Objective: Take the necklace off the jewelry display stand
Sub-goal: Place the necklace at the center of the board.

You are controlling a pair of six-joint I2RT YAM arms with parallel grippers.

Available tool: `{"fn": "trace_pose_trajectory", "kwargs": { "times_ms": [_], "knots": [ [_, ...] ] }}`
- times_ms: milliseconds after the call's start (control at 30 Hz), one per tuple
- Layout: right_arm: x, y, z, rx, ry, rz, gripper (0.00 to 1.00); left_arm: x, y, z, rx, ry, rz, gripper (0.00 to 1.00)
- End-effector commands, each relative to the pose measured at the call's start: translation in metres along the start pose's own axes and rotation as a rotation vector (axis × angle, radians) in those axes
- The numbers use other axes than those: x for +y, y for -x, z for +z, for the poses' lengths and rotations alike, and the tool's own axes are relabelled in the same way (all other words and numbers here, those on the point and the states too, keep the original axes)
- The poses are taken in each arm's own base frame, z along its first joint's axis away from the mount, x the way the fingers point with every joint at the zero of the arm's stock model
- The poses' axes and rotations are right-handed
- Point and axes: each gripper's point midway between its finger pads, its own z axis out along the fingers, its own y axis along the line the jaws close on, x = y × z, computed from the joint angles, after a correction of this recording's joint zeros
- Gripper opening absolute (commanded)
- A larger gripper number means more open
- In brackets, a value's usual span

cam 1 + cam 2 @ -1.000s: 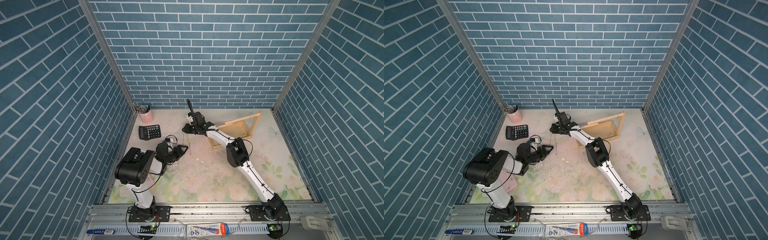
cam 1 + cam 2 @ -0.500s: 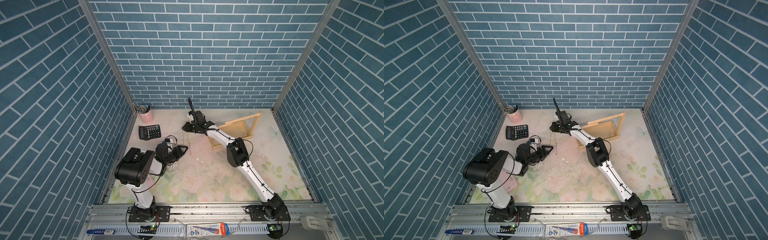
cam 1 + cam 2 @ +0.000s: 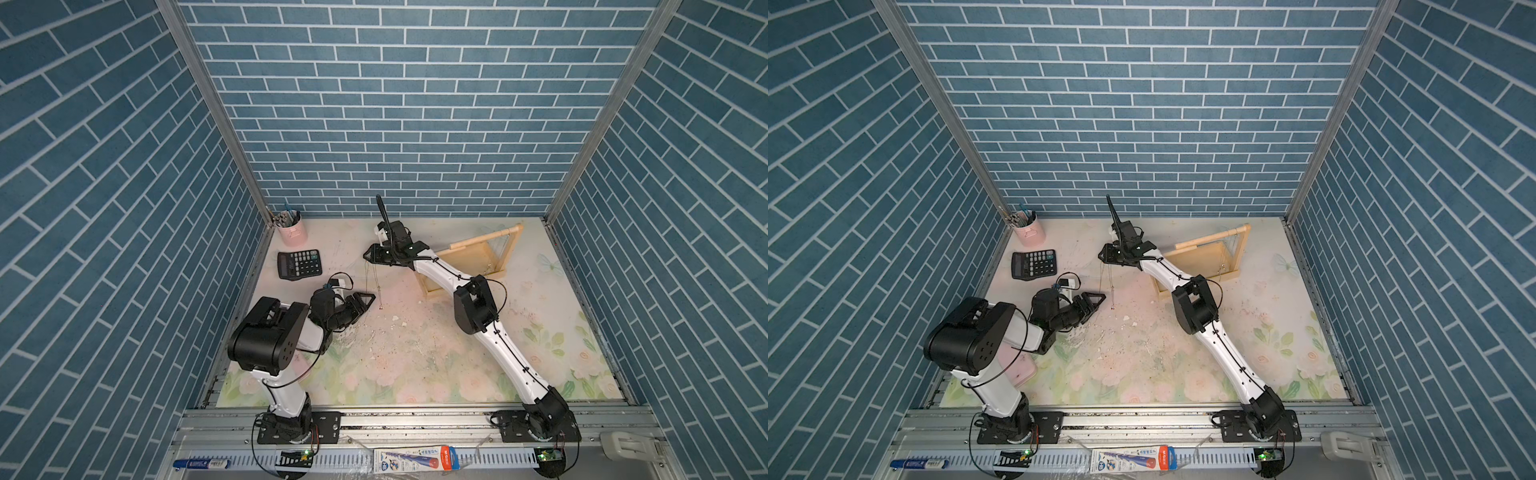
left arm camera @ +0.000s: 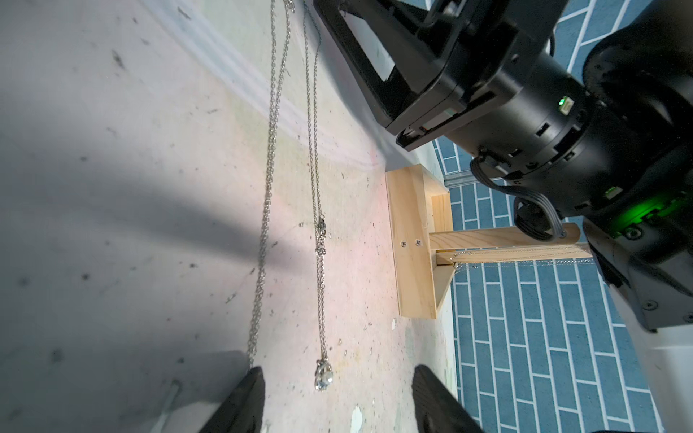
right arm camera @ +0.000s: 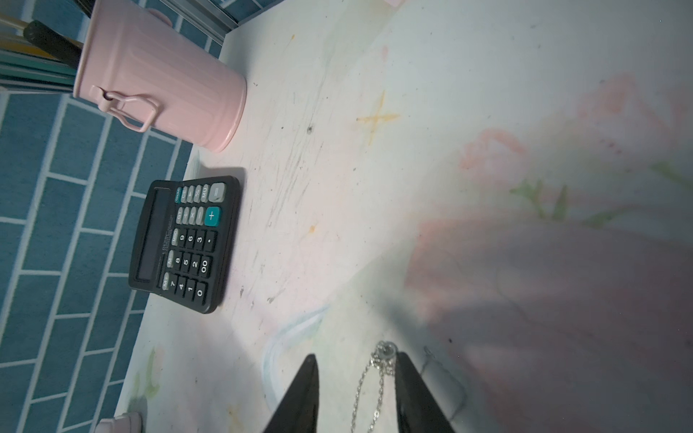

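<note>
Already the necklace [image 4: 323, 376] lies on the table beside the jewelry display stand [image 3: 478, 255], under your right gripper [image 5: 357, 358], fingers parted; left gripper [image 4: 339, 371] wide, empty; lowering is done.

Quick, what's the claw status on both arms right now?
Left claw: open, holding nothing.
Right claw: open; the necklace lies on the table, not pinched.

The necklace [image 3: 376, 287] lies on the table under the right gripper [image 3: 367, 257].
</note>
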Motion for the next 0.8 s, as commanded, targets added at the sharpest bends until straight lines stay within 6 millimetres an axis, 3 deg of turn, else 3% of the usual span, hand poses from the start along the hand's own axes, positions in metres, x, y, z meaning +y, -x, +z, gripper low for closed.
{"fn": "trace_pose_trajectory", "kwargs": {
  "times_ms": [0, 400, 667, 767],
  "knots": [
    [0.037, 0.033, -0.033, -0.061, 0.043, -0.042, 0.4, 0.037, -0.025, -0.008, 0.062, 0.129, -0.094, 0.65],
    [0.066, 0.06, -0.071, -0.107, 0.063, -0.088, 0.64, 0.0, -0.004, -0.008, 0.048, 0.085, -0.036, 0.74],
    [0.095, 0.085, -0.114, -0.162, 0.078, -0.135, 0.8, -0.038, 0.012, -0.021, 0.037, 0.077, 0.05, 0.88],
    [0.106, 0.097, -0.139, -0.187, 0.074, -0.157, 0.84, -0.055, 0.019, -0.03, 0.032, 0.09, 0.102, 0.94]
  ]
}}
